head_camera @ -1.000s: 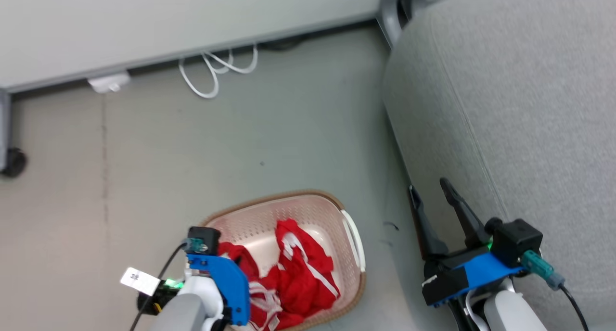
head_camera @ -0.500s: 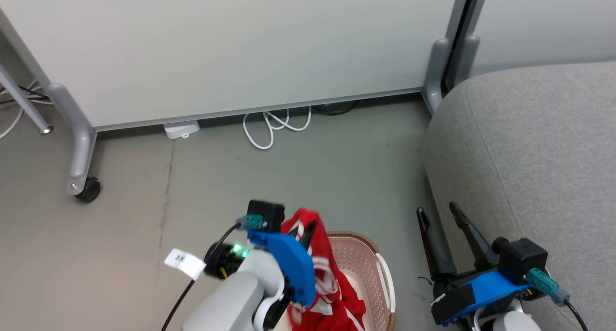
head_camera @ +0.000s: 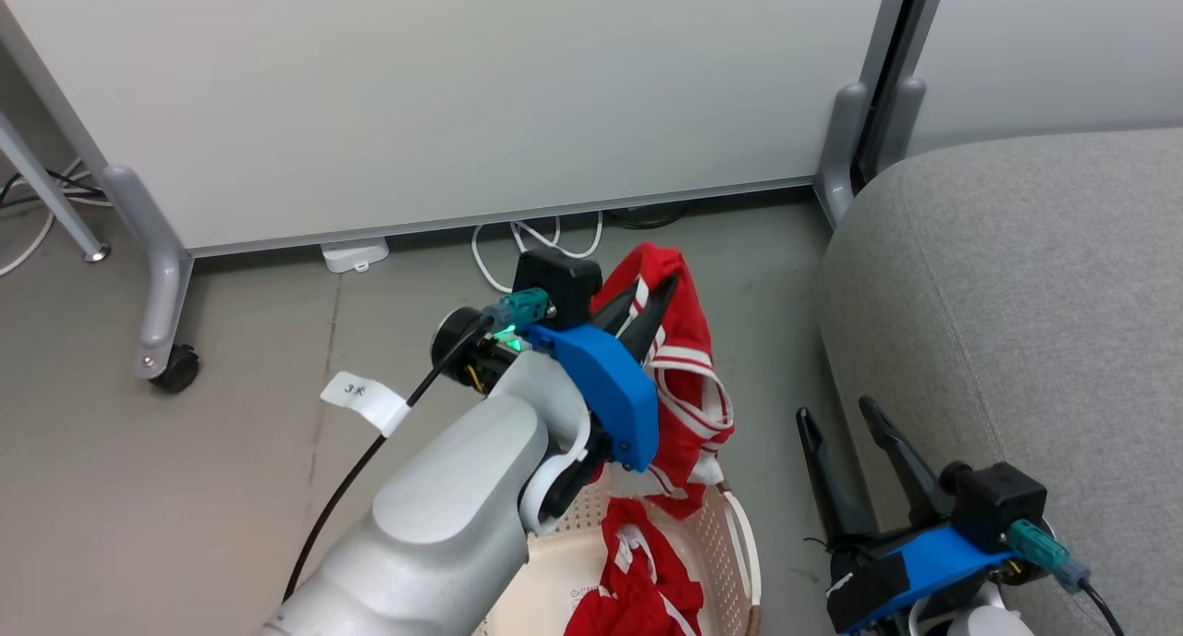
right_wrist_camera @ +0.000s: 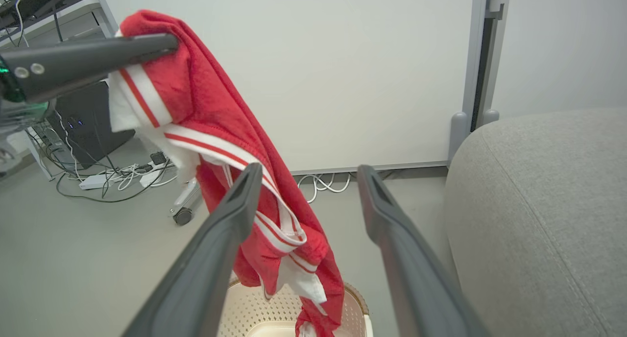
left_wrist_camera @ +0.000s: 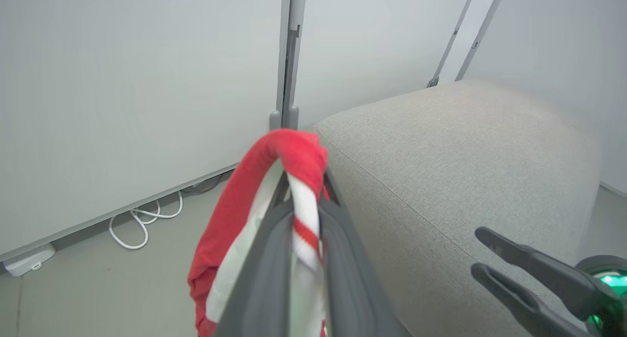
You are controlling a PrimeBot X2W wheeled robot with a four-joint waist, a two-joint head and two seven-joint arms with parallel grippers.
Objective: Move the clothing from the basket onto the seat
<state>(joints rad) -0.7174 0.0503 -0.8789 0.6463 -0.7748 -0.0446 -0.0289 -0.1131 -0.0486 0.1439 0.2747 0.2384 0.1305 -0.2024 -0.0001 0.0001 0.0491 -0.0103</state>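
Left pincer [head_camera: 652, 287] clamps a red garment [head_camera: 689, 377] hanging above the basket [head_camera: 739, 544], hem perhaps touching it. Right pincer [head_camera: 836, 414] gapes beside the seat [head_camera: 1017, 294] edge, bare floor [head_camera: 767, 294] between.

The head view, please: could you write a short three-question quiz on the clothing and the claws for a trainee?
1. True or false: the left claw is shut on a red garment that hangs from it over the basket.
2. Short answer: is the right claw open or shut, and does it hold anything?
3. Pick one: where is the other red garment? A, hanging from the left claw too. B, lying in the basket. C, in the right claw.

Key: 1, true. 2, open, holding nothing. 3, B.
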